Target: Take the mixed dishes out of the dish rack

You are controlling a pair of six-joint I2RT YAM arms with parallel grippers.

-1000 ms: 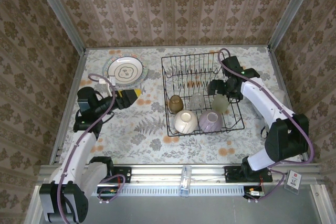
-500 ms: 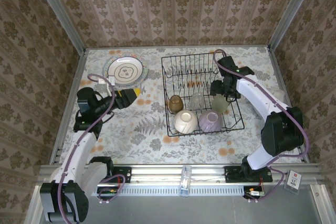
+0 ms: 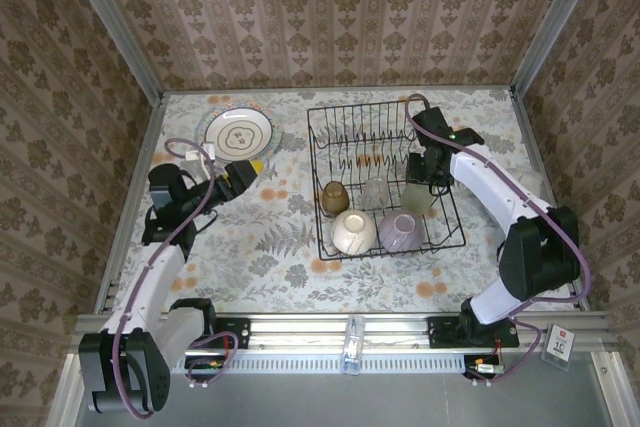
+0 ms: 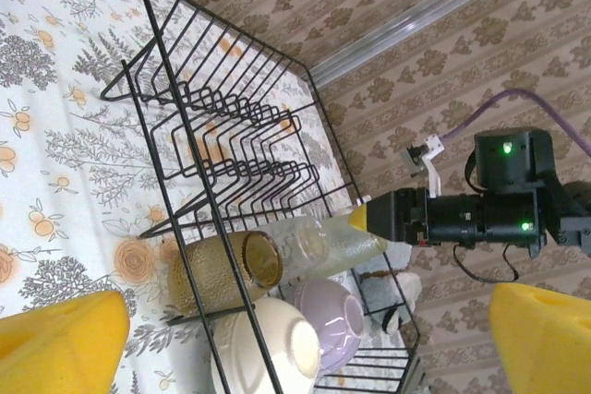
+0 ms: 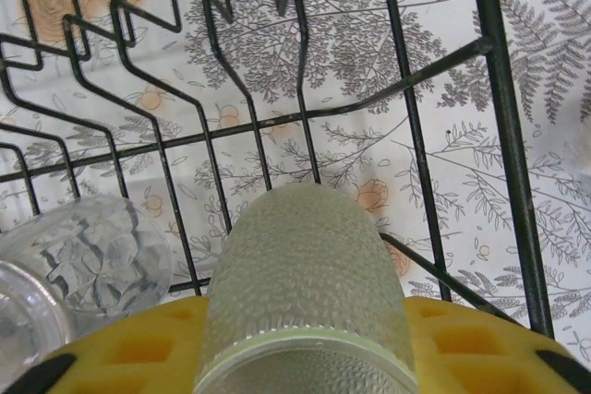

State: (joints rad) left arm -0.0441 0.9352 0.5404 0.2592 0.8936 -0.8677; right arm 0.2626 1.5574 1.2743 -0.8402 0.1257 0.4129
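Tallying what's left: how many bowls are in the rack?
2: a round cream bowl at the near edge of the black wire rack, a round lilac bowl beside it.

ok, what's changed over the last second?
The right end effector edged down onto the pale-green cup in the dish rack and closed on it; the cup hasn't moved. The left end effector, open, drifted slightly toward the patterned plate. Plate, cream bowl, lilac bowl, amber cup and clear glass stayed put.
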